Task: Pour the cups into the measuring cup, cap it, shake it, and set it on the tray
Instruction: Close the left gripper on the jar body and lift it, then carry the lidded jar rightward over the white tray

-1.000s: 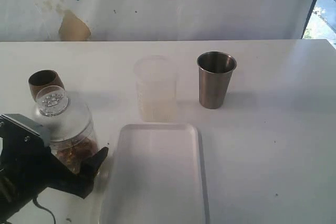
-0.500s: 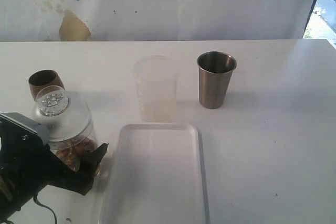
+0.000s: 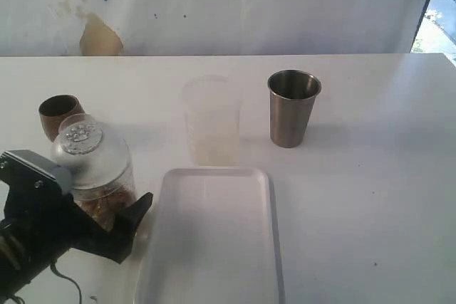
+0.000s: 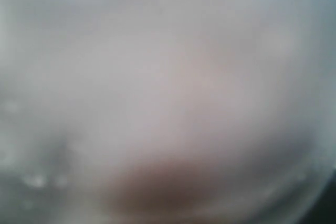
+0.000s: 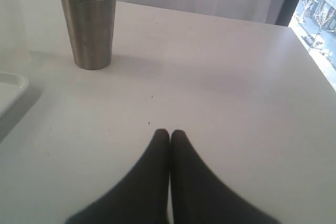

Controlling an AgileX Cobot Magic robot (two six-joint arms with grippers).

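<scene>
Clear capped measuring cup [image 3: 91, 158] seems tilted, not yet clamped, in the wide-spread left pincer [image 3: 96, 201]; a slack grip could drop it. Right pincer [image 5: 169, 135] closed, empty.

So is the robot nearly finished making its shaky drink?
Partly. Done: the measuring cup has brown bits inside and its cap is on. Not yet in hand: the left gripper is open around it beside the tray. Left: setting it on the tray, which has nothing on it yet. Whether the steel cup was emptied, I cannot tell. The right gripper is shut, holding nothing.
</scene>
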